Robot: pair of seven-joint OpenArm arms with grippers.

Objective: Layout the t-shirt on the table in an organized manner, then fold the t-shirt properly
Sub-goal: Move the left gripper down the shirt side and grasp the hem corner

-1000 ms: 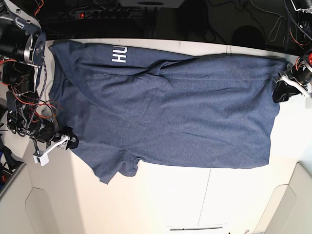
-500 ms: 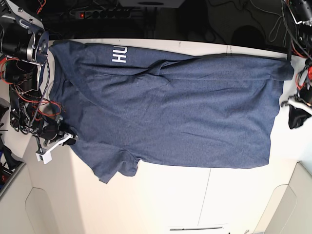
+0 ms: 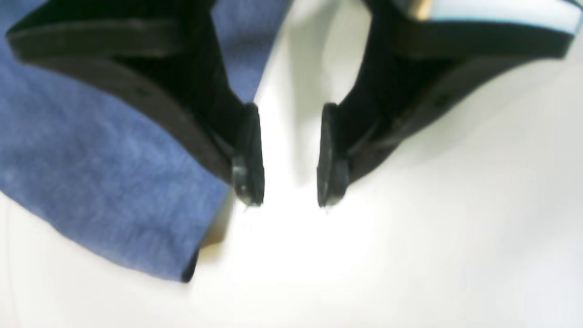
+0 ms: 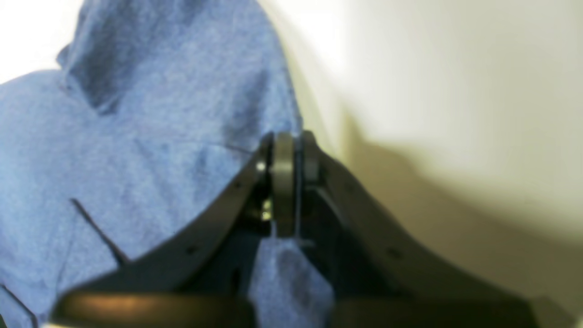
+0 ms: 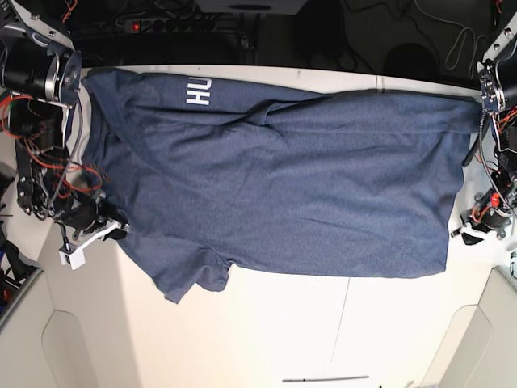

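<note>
A: Where does the t-shirt lie?
B: Spread across the tabletop, heathered navy, with white letters near its far edge. One short sleeve points toward the near side of the tabletop, just beside the right pincer.

A: What is the right pincer doing?
B: In its wrist view the right pincer has its jaws pressed together on a fold of the t-shirt. Blue cloth shows both behind the closed tips and below them, between the two black fingers. The rest of the fabric lies mostly flat, with a few creases, to one side of the pincer; bare tabletop lies on the other side.

A: And the left pincer?
B: Its jaws stand apart with nothing between them, only pale tabletop. A corner of the t-shirt's hem lies just beside one finger, apart from the pads as far as I can tell. The other finger is over bare tabletop.
</note>
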